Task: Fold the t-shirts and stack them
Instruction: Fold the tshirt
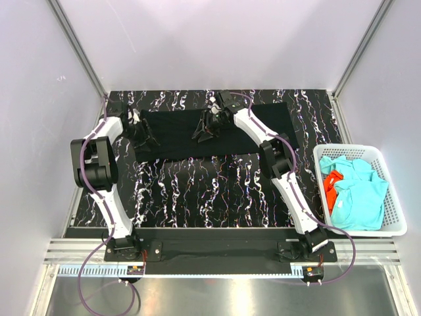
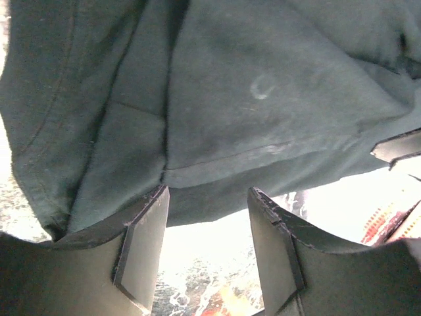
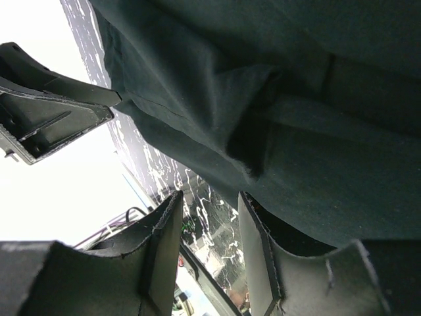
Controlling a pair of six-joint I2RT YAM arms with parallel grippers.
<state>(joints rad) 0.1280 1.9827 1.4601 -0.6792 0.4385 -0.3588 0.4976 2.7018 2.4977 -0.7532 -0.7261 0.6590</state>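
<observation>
Looking down from the overhead camera, I see the large plain black cloth t-shirt (image 1: 177,141) lying flat across the far part of the black, white-veined table (image 1: 197,191). I judge it is spread wide there so both arms can reach its edges for a fold.

The left gripper (image 2: 207,194) sits low at the shirt's left edge. In its wrist view the fingers stand apart with a bright gap between them, and the hem lies just at their tips, so nothing is clamped. The right gripper (image 3: 210,197) sits low over the middle of the shirt. Its fingers are also parted, the table pattern shows between them, and a pleat of cloth lies beyond the tips. I take both as released, not holding.

A white plastic lattice basket (image 1: 348,149) stands at the table's right side, well apart from the black shirt. It holds loosely piled turquoise short-sleeved shirts (image 1: 358,197), with an orange-red shirt (image 1: 332,184) tucked along the left wall, partly under them. I cannot count the turquoise ones for certain. No finished stack shows, so I judge the work is at an early stage.
</observation>
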